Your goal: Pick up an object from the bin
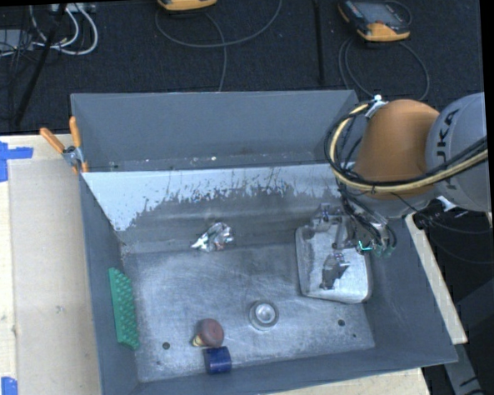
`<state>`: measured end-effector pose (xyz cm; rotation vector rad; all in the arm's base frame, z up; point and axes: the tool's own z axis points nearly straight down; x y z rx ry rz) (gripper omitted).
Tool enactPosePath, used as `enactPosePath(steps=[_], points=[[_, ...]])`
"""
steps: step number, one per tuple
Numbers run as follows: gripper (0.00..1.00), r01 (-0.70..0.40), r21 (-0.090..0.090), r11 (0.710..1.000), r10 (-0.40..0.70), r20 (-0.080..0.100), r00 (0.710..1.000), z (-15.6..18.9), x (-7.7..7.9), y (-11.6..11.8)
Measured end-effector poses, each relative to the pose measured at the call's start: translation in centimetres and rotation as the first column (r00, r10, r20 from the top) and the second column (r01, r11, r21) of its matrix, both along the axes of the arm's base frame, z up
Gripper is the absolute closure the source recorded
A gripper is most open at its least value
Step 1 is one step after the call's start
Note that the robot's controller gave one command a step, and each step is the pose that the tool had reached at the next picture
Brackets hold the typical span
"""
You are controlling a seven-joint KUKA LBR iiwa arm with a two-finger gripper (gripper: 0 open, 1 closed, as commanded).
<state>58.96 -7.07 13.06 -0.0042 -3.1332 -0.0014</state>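
**Tool low over a pale packet at the right of the bin**

Tool is seen at centre right of the frame, lowered over a pale, flat, translucent packet lying on the floor of the bin near its right wall. Whether the tool is apart or together cannot be told. The packet is judged to lie directly beneath, its long axis running up and down the frame, so little sideways travel should be needed. Further left are found a round silvery cap, a crumpled foil scrap, a brown ball beside a blue cylinder, and a green toothed strip.

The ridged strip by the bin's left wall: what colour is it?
The strip is green, clearest in the camera view.
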Motion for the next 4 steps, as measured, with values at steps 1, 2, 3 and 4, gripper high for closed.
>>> enactPosePath(steps=[1, 2, 3, 4], points=[[0.00, -0.282, 0.003, 0.960, 0.282, 0.005, 0.960, -0.7, -7.0, 7.1], [0.00, -0.375, -0.002, 0.927, 0.375, 0.010, 0.927, -6.0, -6.7, 11.2], [1.00, -0.376, -0.001, 0.927, 0.376, 0.009, 0.927, -5.8, -6.7, 11.2], [1.00, -0.724, -0.005, 0.689, 0.724, 0.014, 0.689, 10.0, -1.3, 12.2]])
